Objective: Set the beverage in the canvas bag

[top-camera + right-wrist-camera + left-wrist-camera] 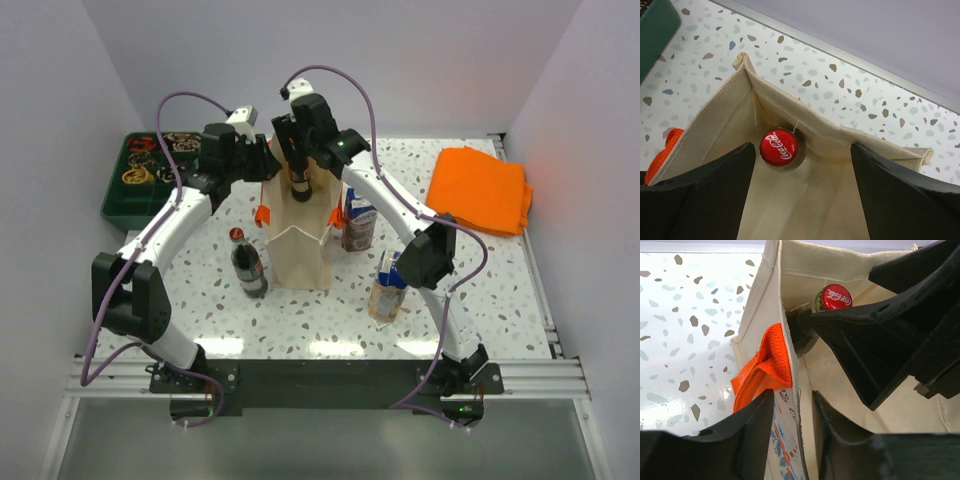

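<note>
1. locate the canvas bag. it stands upright at the middle of the table with its mouth facing up. an orange handle is sewn to its left wall.
2. locate the beverage, a bottle with a red coca-cola cap. it is inside the bag, upright, against the far wall. the cap, the neck and part of the body show.
3. check the left pincer. it is partly open around the bag's left wall at the rim, just beside the orange handle, with the cloth loose between its fingers.
4. check the right pincer. it sits over the bag's mouth with its fingers spread wide and grips nothing. the cap lies between the fingertips, nearer one finger than the other, and you can see no contact.
5. note the other items on the table:
   - a cola bottle stands just left of the bag.
   - a carton stands just right of the bag.
   - another drink container stands nearer and further right, partly behind the right arm.
   - a folded orange cloth lies at the far right.
   - a green tray sits at the far left.
</note>
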You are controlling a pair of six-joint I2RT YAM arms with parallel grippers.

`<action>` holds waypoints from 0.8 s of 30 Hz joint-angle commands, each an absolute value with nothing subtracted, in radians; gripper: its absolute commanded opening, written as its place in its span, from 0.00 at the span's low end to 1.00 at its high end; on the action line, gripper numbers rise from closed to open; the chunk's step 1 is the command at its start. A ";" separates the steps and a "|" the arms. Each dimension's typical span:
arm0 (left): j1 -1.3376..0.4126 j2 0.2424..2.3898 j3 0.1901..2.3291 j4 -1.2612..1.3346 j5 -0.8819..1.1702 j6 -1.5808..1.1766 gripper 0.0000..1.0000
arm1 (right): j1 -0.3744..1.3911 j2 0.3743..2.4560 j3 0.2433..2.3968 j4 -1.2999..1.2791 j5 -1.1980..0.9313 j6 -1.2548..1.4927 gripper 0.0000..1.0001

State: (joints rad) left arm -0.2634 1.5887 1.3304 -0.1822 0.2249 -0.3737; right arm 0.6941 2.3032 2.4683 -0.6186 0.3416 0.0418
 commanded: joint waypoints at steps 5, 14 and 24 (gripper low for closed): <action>-0.268 1.588 1.331 -0.169 0.229 -0.357 0.55 | 0.690 2.261 2.523 -0.569 0.336 0.037 0.83; -0.268 1.589 1.336 -0.167 0.219 -0.354 0.65 | 0.690 2.215 2.537 -0.557 0.324 0.048 0.92; -0.267 1.589 1.356 -0.170 0.212 -0.351 0.79 | 0.690 2.033 2.539 -0.702 0.402 0.060 0.99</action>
State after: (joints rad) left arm -0.2634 1.5894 1.3304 -0.1825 0.2203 -0.3710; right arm 0.6933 2.2139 2.4870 -0.6548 0.3359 0.0456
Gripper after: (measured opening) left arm 0.775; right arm 0.986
